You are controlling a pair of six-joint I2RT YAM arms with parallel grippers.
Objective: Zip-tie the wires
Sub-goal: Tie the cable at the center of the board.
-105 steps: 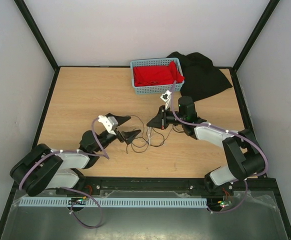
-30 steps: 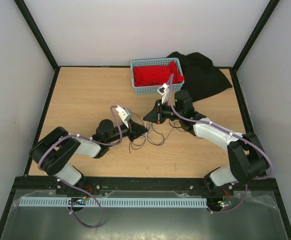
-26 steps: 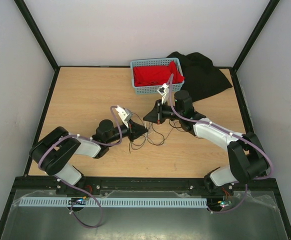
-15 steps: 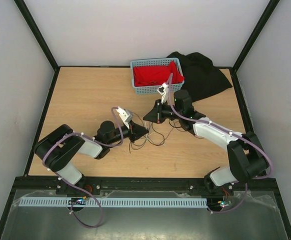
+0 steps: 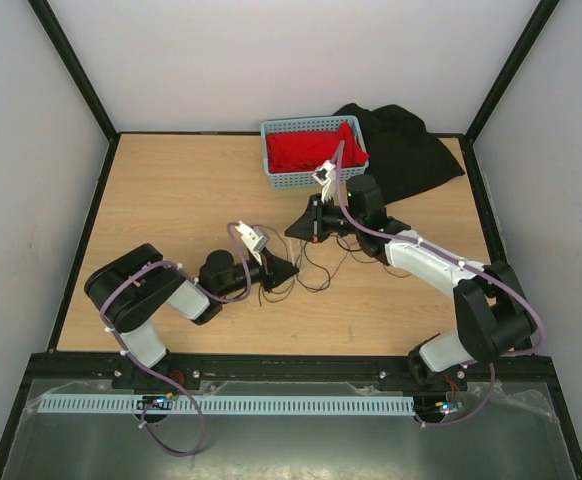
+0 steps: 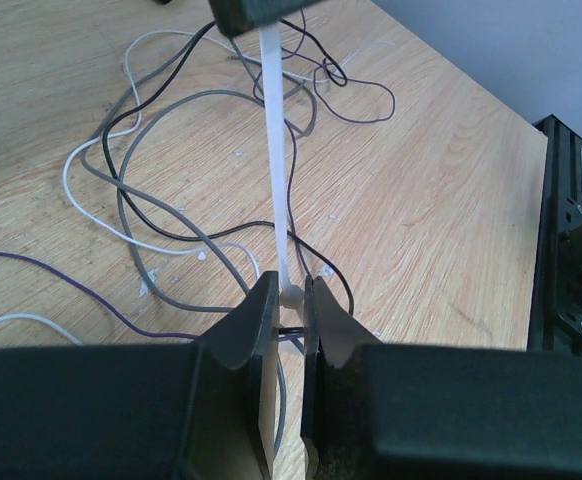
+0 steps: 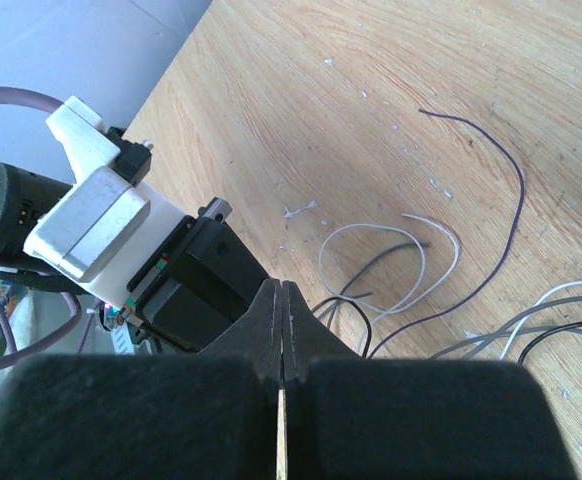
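Left hand (image 6: 291,290) grips zip tie (image 6: 274,150) | right hand (image 7: 283,292) grips its tail | wires (image 6: 107,140) beneath

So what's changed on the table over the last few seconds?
The left gripper swung right, in among the wires, and appears to have closed on the white zip tie. Its arm folded up closer behind it. The right gripper, shut on the tie's other end, drew back slightly toward the blue basket. The basket, its red cloth and the black cloth have not moved.
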